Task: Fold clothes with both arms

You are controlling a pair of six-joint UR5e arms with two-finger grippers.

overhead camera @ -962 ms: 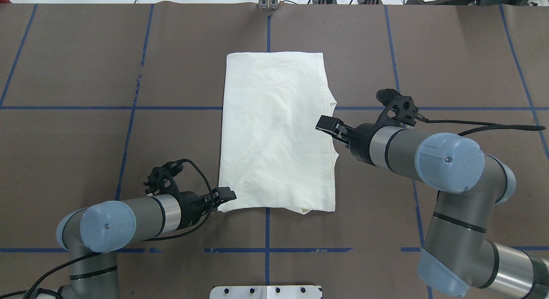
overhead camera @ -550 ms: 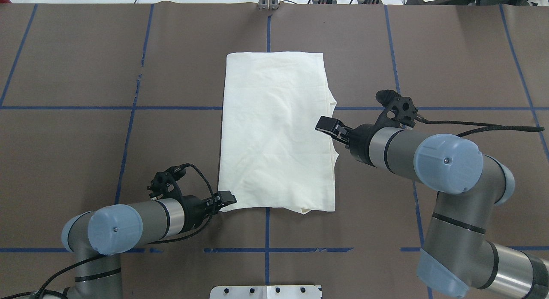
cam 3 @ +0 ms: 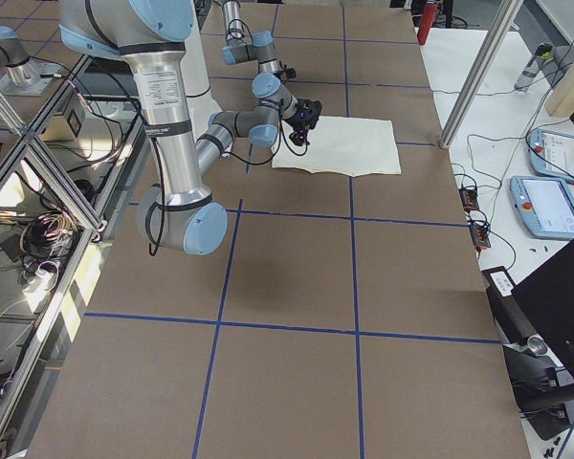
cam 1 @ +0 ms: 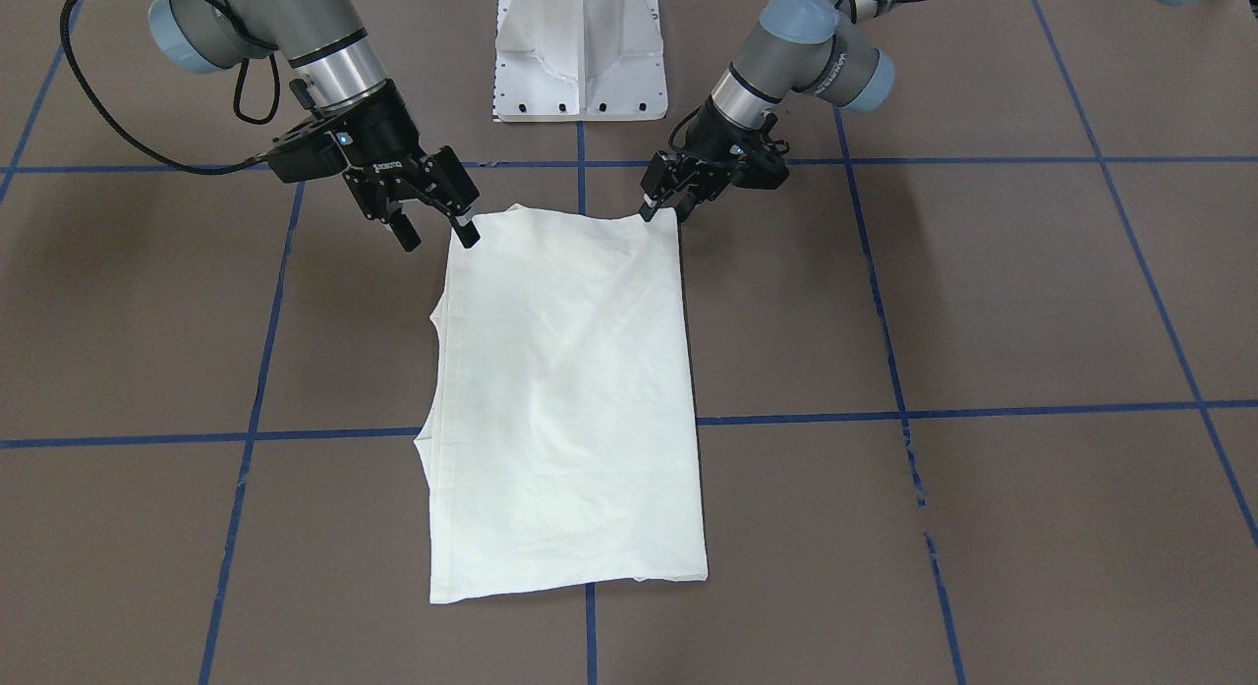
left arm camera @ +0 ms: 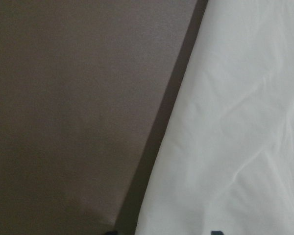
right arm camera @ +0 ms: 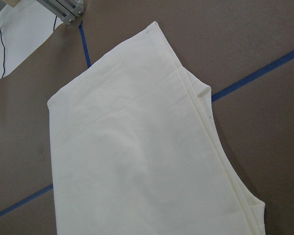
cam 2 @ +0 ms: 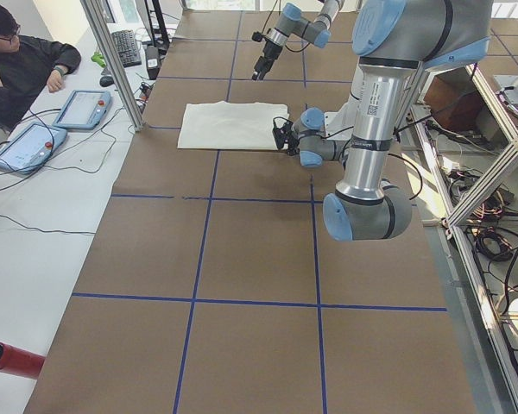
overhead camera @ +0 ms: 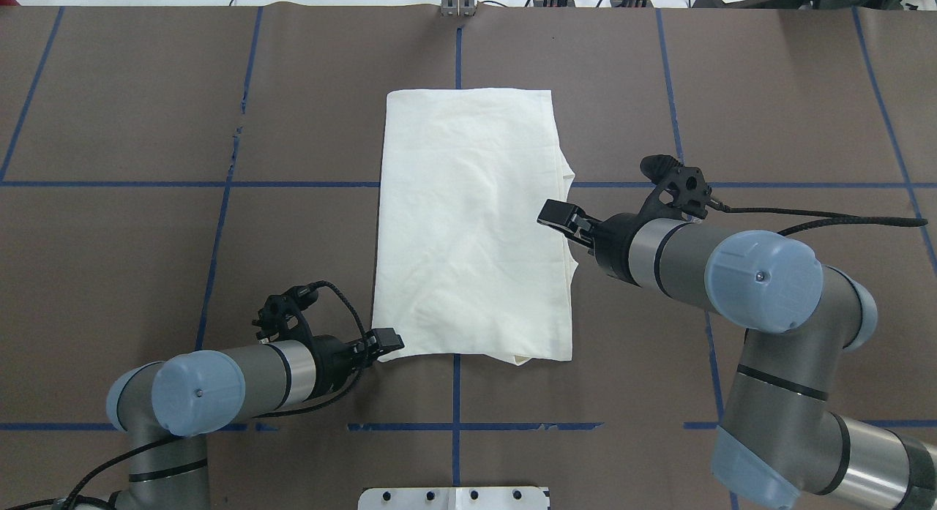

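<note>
The left gripper [overhead camera: 388,341] sits at the shirt's near left corner, fingers apart astride its edge. The shirt [overhead camera: 468,225] lies on the worktop [overhead camera: 146,129], already a long plain strip; crosswise folds likely remain. The right gripper [overhead camera: 554,214] hovers over the shirt's right edge, fingers spread.

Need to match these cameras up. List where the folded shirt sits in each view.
Front-facing: the shirt lies in the centre.
Overhead: centre, slightly high.
Exterior left: upper middle.
Exterior right: upper middle.
Left wrist: fills the right half.
Right wrist: fills most of the frame.
Shared landmark: the blue tape line passing under the shirt.
</note>
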